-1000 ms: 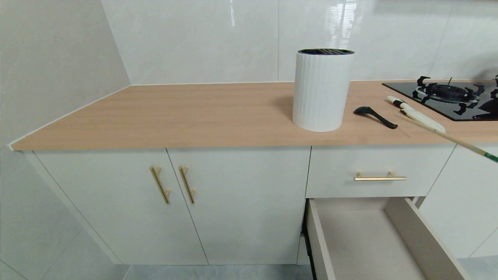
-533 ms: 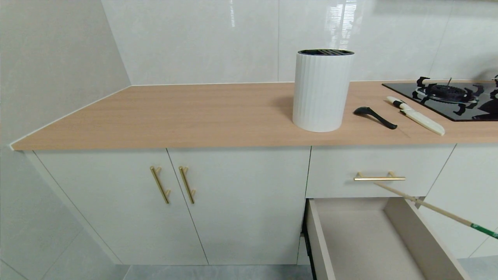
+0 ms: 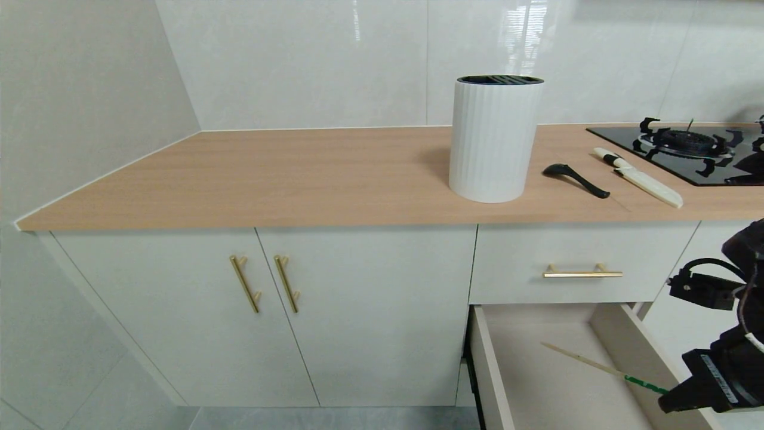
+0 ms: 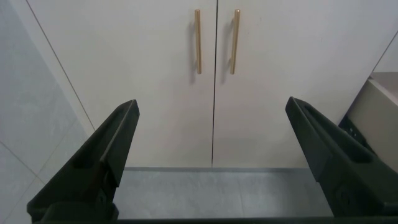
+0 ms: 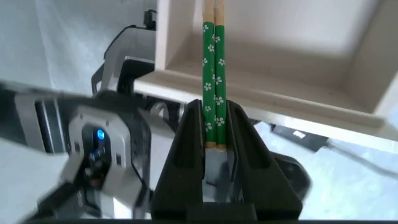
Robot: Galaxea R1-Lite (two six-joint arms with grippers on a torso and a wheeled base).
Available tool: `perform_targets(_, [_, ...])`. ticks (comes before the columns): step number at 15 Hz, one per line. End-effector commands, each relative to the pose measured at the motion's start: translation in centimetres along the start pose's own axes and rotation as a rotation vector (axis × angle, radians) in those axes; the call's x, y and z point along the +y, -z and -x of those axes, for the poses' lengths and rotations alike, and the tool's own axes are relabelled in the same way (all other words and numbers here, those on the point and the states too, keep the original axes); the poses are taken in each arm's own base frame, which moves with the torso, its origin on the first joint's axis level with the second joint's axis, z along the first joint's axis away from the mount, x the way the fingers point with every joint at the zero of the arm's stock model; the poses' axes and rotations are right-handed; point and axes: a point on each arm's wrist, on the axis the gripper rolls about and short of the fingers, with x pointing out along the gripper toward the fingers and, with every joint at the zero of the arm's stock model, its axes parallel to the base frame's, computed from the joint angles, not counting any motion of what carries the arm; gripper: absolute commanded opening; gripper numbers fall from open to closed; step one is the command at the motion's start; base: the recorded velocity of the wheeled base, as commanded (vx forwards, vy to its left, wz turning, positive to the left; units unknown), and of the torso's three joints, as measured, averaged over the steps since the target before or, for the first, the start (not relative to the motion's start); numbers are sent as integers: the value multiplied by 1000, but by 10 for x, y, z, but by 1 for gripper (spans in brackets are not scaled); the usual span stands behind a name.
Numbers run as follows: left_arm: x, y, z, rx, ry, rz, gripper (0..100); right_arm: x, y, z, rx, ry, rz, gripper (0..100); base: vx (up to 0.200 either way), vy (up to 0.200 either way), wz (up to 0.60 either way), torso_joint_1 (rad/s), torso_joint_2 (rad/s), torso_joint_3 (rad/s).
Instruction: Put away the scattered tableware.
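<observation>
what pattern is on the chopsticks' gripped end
Green with small white flowers; the rest of the chopsticks is plain wood. Clearest in the right wrist view.

I could read no words, numbers or signs anywhere. A small pale label (image 3: 715, 371) on the side of my right gripper (image 3: 668, 401) carried some print, but it was too small to make out. The green ends of the chopsticks (image 5: 214, 81) showed white flower marks and no lettering.
</observation>
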Motion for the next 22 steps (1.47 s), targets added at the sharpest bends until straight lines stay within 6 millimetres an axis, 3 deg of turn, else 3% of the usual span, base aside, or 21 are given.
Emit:
perform_targets(1, [0,0,0,2,0,0,100,-4,-14,-31,78,20,-56,0,0,0,0,0,0,0])
perform_targets(2, [0,0,0,2,0,0,100,-5,-20,-43,95,44,-87,0,0,0,0,0,0,0])
perform_targets(9, [0,0,0,2,0,0,100,-4,-36,-81,38,130,-85,0,0,0,0,-59,283,219])
perform_targets(13, [0,0,0,2,0,0,100,-3,-43,-84,-6,120,-73,0,0,0,0,-44,406,354])
perform_targets(19, [0,0,0,2,0,0,100,-3,-56,-100,-55,107,-58,0,0,0,0,-5,53,48])
perform_targets(22, [0,0,0,2,0,0,100,-7,-63,-128,-33,114,-7,0,0,0,0,0,0,0])
